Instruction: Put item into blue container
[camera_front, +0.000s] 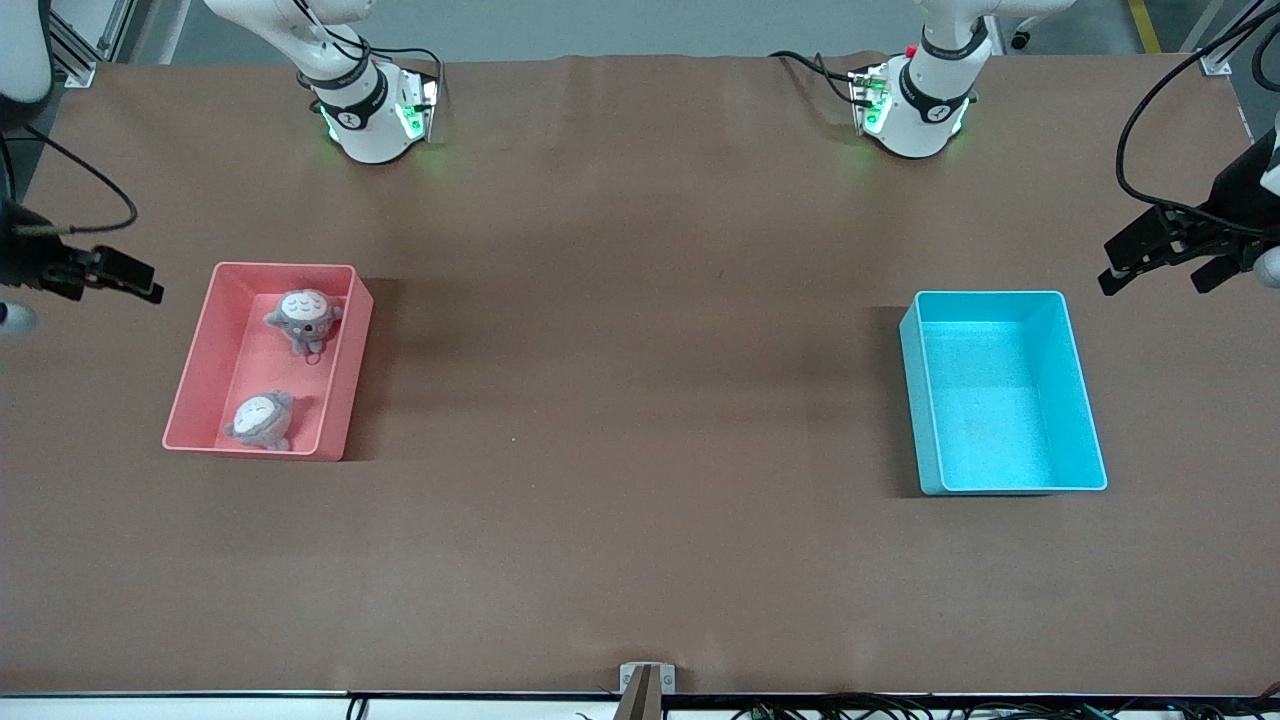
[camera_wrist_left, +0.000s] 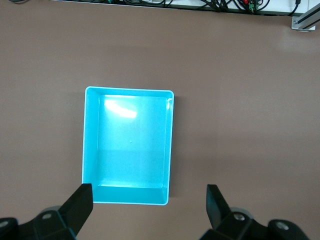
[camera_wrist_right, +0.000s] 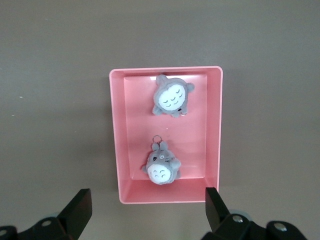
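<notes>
The blue container (camera_front: 1000, 400) lies at the left arm's end of the table with nothing inside it; the left wrist view looks straight down into its bare floor (camera_wrist_left: 130, 145). Two grey plush toys lie in a pink bin (camera_front: 345, 385) at the right arm's end: one with a key ring (camera_front: 305, 315) (camera_wrist_right: 161, 167), the other (camera_front: 260, 420) (camera_wrist_right: 172, 97) nearer the front camera. My left gripper (camera_front: 1155, 278) (camera_wrist_left: 149, 195) hangs open in the air beside the blue container. My right gripper (camera_front: 130, 280) (camera_wrist_right: 147, 197) hangs open in the air beside the pink bin (camera_wrist_right: 115, 135), holding nothing.
Brown table cover stretches wide between the two bins. Both arm bases (camera_front: 375, 110) (camera_front: 920, 105) stand along the table's edge farthest from the front camera. Cables and an aluminium rail (camera_wrist_left: 305, 20) run along the table's edge nearest the front camera.
</notes>
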